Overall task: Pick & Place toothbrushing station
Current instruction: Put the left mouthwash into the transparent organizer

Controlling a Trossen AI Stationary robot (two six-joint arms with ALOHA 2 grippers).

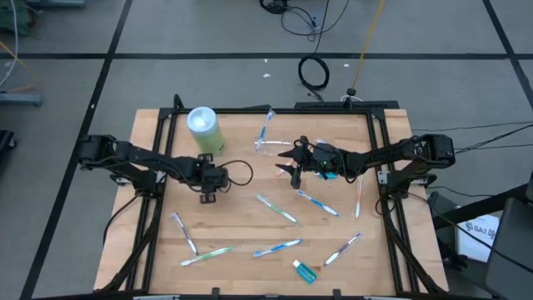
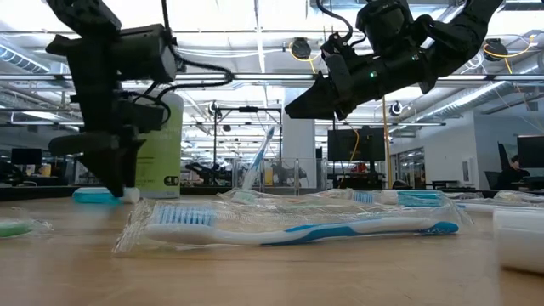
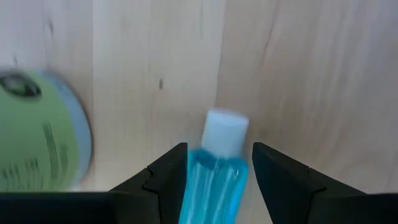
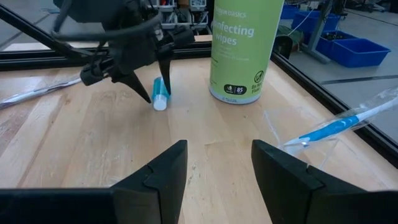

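Note:
A small blue tube [image 3: 214, 183] with a white cap [image 3: 225, 130] lies flat on the wooden table. My left gripper [image 3: 217, 180] points down over it, open, with one finger on each side of the tube's body; the right wrist view shows the tube [image 4: 160, 93] too. My right gripper [image 4: 217, 168] hovers open and level above the table's middle [image 1: 291, 162], holding nothing. The clear cup [image 1: 271, 147] stands at the far middle with a wrapped toothbrush [image 1: 266, 125] leaning in it. Several wrapped toothbrushes [image 1: 276, 208] lie scattered on the table. My left gripper straddles the tube's body [image 3: 205, 186] from above, fingers pointing down and lying across it. The tube rests flat on the table. I cannot tell whether the fingers [image 3: 168, 177] touch its sides.
The green canister [image 1: 204, 129] with a pale blue lid stands just beyond my left gripper. Another blue tube [image 1: 304, 270] lies near the front edge. Black frame rails [image 1: 379, 167] run along the table's sides. Toothbrushes [image 1: 204, 256] lie across the near half.

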